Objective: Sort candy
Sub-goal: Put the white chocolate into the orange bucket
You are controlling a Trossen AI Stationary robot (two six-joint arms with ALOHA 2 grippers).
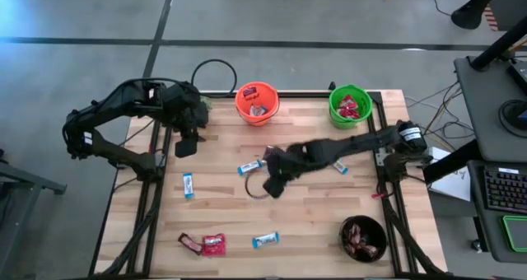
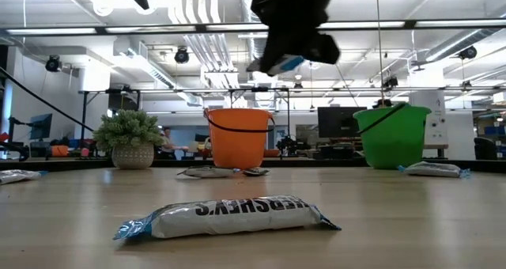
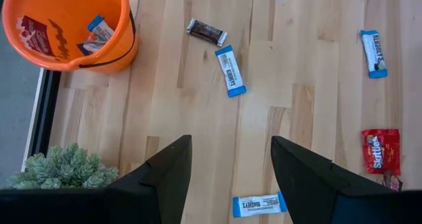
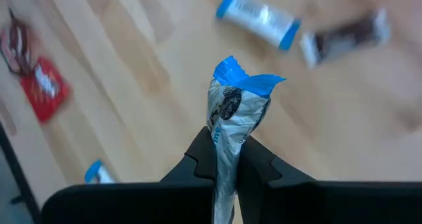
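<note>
1. Right gripper over mid-table, clamped on a blue-and-white bar; bar pinched near one end, long axis running out along the fingers, crimped blue end free; raised well clear of the tabletop in the low view.
2. Left gripper hanging over the table's 10 o'clock area, jaws apart, nothing between them; small green plant just beside it.
3. Orange bucket at roughly 12 o'clock from the held bar, at the far edge of the table, already holding blue-and-white bars; green bucket at about 1 o'clock, holding red packets; dark bowl at about 4 o'clock, holding dark brown bars.
4. Judged destination for the held bar: the orange bucket, so a carry toward 12 o'clock and a release above its rim; right arm already loaded, though the left sits somewhat nearer that bucket.
5. Still loose on the table: Hershey's bar lying flat at the near edge, long axis across the low view; red Skittles packet near the 7 o'clock corner; more blue-and-white bars scattered between.
</note>
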